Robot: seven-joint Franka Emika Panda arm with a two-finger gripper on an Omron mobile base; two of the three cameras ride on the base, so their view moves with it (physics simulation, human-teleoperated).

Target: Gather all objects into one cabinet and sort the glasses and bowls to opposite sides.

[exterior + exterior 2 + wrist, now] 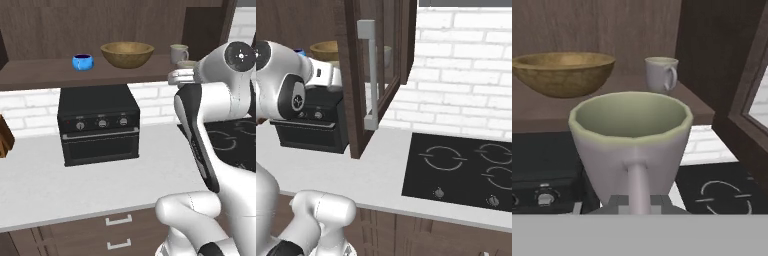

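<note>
Hand view: gripper (637,202) clamped on the near mug's (632,145) handle at 6 o'clock, mug upright before the shelf. Beyond, on the cabinet shelf (45,72), the wooden bowl (562,72) sits at 10 o'clock, second mug (661,74) at 12. Blue bowl (82,62) stands left of the wooden bowl.

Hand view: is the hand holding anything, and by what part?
Yes: a pale mug, held upright by its loop handle, which runs down between the shut hand.
</note>
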